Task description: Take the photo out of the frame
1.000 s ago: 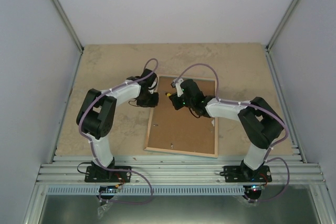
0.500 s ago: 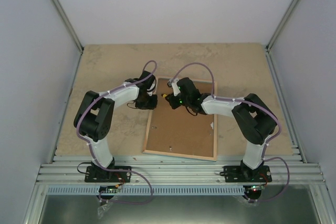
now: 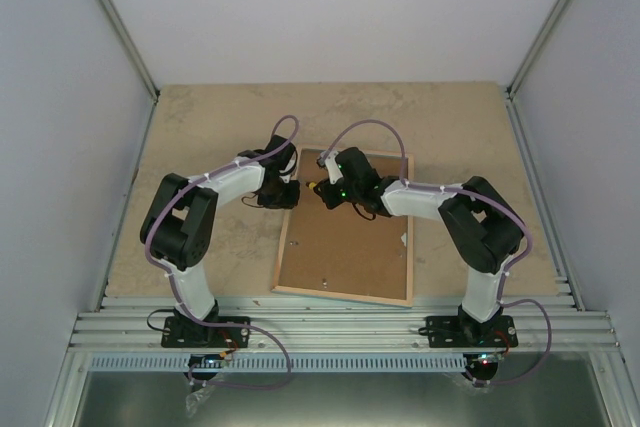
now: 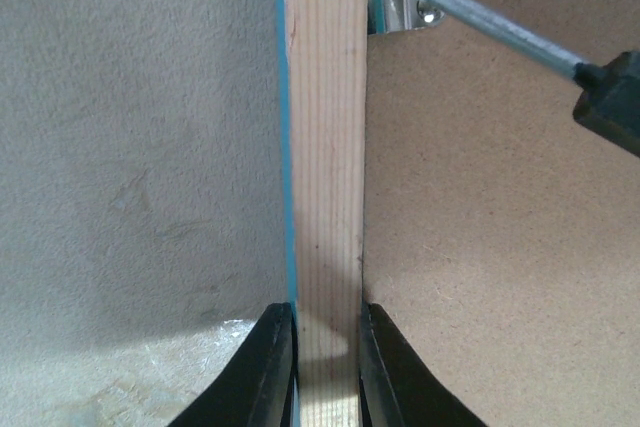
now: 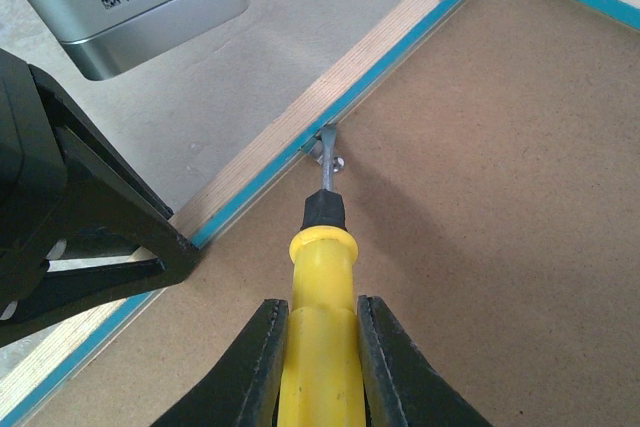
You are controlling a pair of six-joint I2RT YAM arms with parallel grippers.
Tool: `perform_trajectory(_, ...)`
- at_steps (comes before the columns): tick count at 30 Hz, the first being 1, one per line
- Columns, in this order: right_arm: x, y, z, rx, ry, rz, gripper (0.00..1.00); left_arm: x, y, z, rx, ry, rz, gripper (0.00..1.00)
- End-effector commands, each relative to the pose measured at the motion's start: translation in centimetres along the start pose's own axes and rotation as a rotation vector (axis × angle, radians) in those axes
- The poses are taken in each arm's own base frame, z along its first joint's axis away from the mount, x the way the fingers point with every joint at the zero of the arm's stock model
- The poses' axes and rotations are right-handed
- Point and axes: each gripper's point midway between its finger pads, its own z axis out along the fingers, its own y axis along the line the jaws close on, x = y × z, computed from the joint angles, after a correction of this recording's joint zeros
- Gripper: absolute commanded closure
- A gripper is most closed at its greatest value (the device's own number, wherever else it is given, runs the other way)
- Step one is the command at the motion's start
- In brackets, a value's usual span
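Your frame (image 3: 345,247) lies flat on the tabletop (image 3: 200,127), face down, with its brown back up. It sits about halfway between the left and right edges of the tabletop. Its near side is close to the near edge, and it is turned a little crooked. You cannot see the photo from this side. Your left gripper (image 4: 322,317) is squeezed tight on the frame's pale wood side (image 4: 325,147), the left one, close to the frame's far left corner. Your right gripper (image 5: 320,305) is squeezed around the yellow handle of a screwdriver (image 5: 322,257). The screwdriver's thin metal tip is on a small metal clip (image 5: 330,159). The clip sits on the brown back, right beside that same wood side.
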Motion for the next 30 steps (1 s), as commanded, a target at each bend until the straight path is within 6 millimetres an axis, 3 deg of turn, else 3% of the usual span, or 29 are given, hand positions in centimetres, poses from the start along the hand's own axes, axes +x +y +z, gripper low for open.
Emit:
perform_trajectory(1,1.2,0.9,-0.1,-0.05,0.061,-0.024,1.0,1.7,-0.1,0.2,0.027,0.057,-0.005,0.93)
perform_trajectory(17,3.1,2.0,-0.8,-0.087,0.152,-0.068,1.0,1.6,-0.1,0.2,0.025,0.056,-0.008,0.93)
perform_trajectory(30,4.1,0.1,-2.0,0.029,0.192,-0.072,1.0,1.6,-0.1,0.1,0.024,0.052,-0.009,0.94)
